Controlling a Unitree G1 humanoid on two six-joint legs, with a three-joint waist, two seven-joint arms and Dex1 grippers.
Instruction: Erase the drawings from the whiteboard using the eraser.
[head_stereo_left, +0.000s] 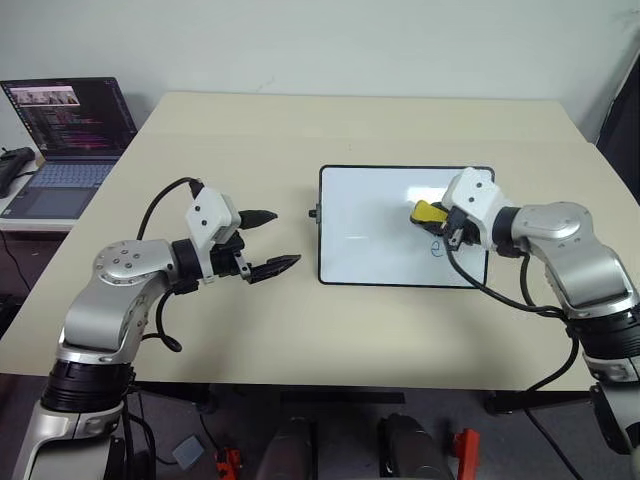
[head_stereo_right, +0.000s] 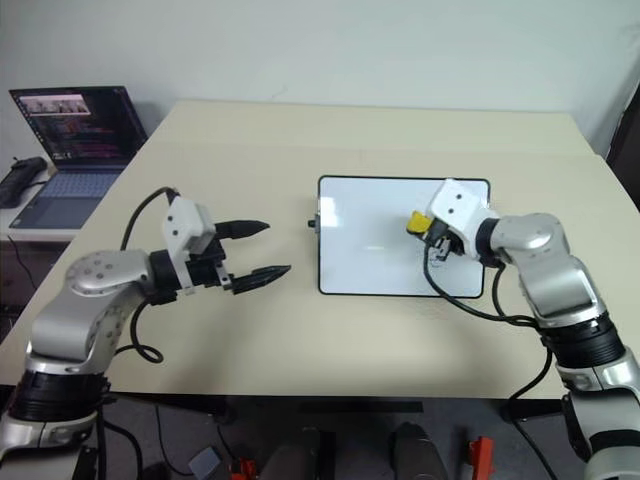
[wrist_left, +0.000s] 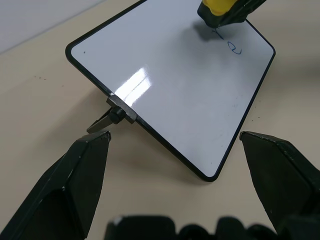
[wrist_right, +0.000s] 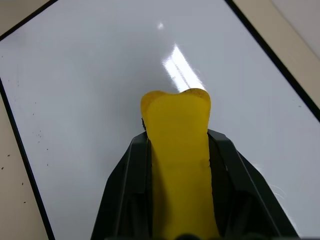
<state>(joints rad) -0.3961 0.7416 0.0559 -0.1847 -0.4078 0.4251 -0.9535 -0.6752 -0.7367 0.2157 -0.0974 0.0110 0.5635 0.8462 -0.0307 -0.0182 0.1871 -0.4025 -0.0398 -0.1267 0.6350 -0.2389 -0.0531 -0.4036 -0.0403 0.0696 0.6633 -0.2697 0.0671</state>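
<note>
The whiteboard (head_stereo_left: 370, 230) lies flat on the tan table, right of centre, with a thin black frame. My right gripper (head_stereo_left: 432, 216) is shut on the yellow eraser (head_stereo_left: 428, 212) and holds it over the board's right part; the right wrist view shows the eraser (wrist_right: 179, 150) squeezed between both fingers above the glossy surface. A small blue loop of the drawings (head_stereo_left: 437, 248) sits just below the eraser, and the left wrist view shows it (wrist_left: 234, 48) beside a short stroke. My left gripper (head_stereo_left: 286, 238) hovers open to the left of the board, holding nothing.
A black knob (wrist_left: 120, 112) sticks out of the board's left short side, facing my left gripper. An open laptop (head_stereo_left: 65, 130) stands on a side desk at the far left. A black cable loops from each wrist.
</note>
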